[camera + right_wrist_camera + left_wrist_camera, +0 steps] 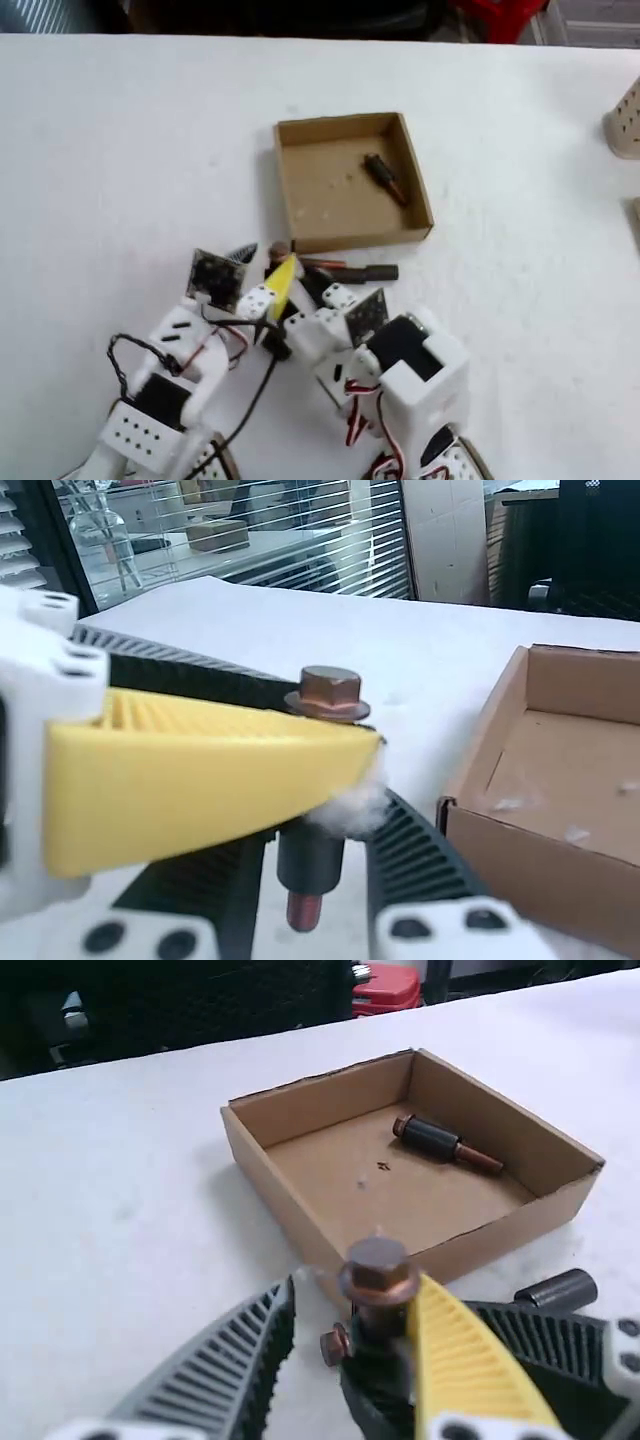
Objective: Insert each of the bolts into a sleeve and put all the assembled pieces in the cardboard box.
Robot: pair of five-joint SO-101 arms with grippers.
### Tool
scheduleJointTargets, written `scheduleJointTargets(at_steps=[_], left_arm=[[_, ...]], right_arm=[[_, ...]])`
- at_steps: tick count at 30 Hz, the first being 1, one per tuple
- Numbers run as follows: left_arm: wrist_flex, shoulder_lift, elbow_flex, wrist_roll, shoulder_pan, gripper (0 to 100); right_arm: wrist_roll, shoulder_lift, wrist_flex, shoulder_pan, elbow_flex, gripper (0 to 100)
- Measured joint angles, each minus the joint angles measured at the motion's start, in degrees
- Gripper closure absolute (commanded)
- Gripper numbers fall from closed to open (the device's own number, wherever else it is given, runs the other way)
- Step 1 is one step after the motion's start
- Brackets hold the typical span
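A copper bolt [323, 692] seated in a black sleeve [310, 860] stands upright just in front of the cardboard box [360, 240], clamped by the right gripper [325, 830]. The left gripper [352, 1290] is spread open around it, its yellow finger against the bolt. An assembled piece [385, 178] lies inside the box, and a loose sleeve [372, 272] lies outside it

Coppery metal bolt [323, 692], dark matt sleeve [310, 860]

An open brown cardboard box [365, 240] sits mid-worktop, with one bolt-in-sleeve piece [385, 178] lying slanted inside. Just before its near wall, a copper bolt [325, 695] stands upright through a black sleeve [310, 855]. A loose sleeve [372, 272] and a loose bolt [322, 263] lie in line alongside.
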State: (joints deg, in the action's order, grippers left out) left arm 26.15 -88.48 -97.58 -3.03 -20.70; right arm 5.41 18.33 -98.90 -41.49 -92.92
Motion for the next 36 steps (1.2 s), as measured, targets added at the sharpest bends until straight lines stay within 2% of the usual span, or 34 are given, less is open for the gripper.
scheduleJointTargets(at_steps=[9, 17, 24, 27, 32, 36], left_arm=[[0.0, 0.09, 0.09, -2.29, 0.18, 65], [0.62, 1.05, 6.42, -5.01, 0.09, 65], [4.92, 1.05, 16.09, -10.81, 5.98, 65], [7.56, 1.05, 19.52, -13.89, 8.53, 74], [12.84, 1.05, 21.71, -15.91, 12.22, 99], [16.35, 1.05, 21.71, -16.18, 14.86, 94]], right_arm=[[-0.09, 0.09, 0.0, -0.18, 0.0, 98.3], [-0.09, 0.09, 0.0, -0.09, 0.0, 98.3], [-0.09, 0.09, 0.0, -0.09, 0.0, 98.3], [-0.09, 0.09, 0.0, -0.09, 0.0, 98.3], [-0.09, 0.09, 0.0, 0.09, 0.0, 98.3], [-0.09, 0.09, 0.0, 0.09, 0.0, 98.3]])
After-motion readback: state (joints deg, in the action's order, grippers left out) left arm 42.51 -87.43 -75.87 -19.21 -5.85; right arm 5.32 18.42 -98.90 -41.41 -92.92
